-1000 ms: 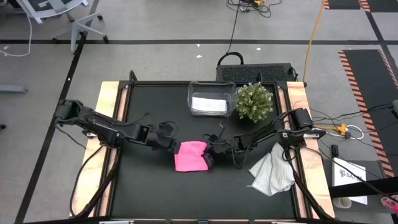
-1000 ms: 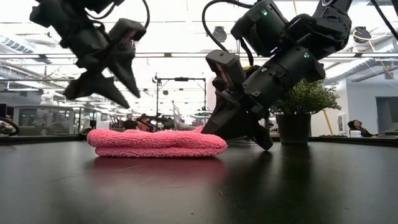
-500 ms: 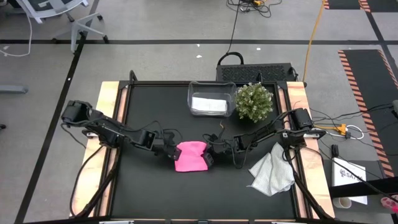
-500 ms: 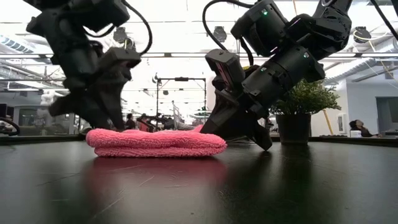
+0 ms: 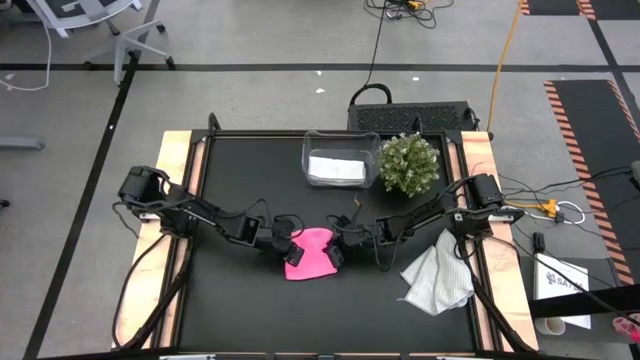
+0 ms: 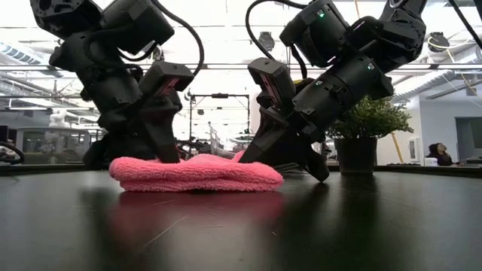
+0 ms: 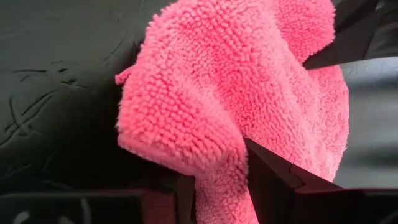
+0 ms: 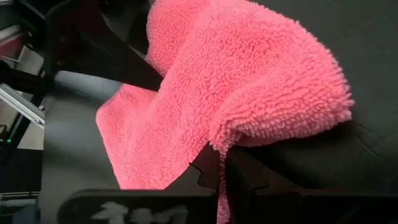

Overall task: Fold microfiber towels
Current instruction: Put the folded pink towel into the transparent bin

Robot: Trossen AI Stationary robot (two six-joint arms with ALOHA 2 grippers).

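— Where do we find the pink towel (image 5: 309, 254) right now?

— We see it folded into a thick pad lying near the middle of the table (image 5: 230, 310), a little toward the front edge. In the low view it rests flat on the dark surface (image 6: 197, 172), slightly humped on its right side.

— And the two grippers?

— We have one on each side of it. The left gripper (image 5: 285, 241) is at the towel's left edge, low on the table; in the left wrist view the jaws stand parted with a fold of pink pile (image 7: 236, 106) between them, though we cannot tell whether they press on it. The right gripper (image 5: 334, 253) is at the towel's right edge; in the right wrist view its jaws are clenched on a hem of the pink cloth (image 8: 249, 93), which hangs over them.

— What about the other towels?

— We see a pale grey towel (image 5: 437, 277) lying crumpled near the table's right edge, toward the front right corner, well apart from the pink one. A white towel (image 5: 336, 168) lies folded inside the clear plastic bin (image 5: 341, 140) at the back edge of the table.

— Anything else on the table?

— We note a small potted plant (image 5: 408, 162) just beside the bin, toward the back right corner.
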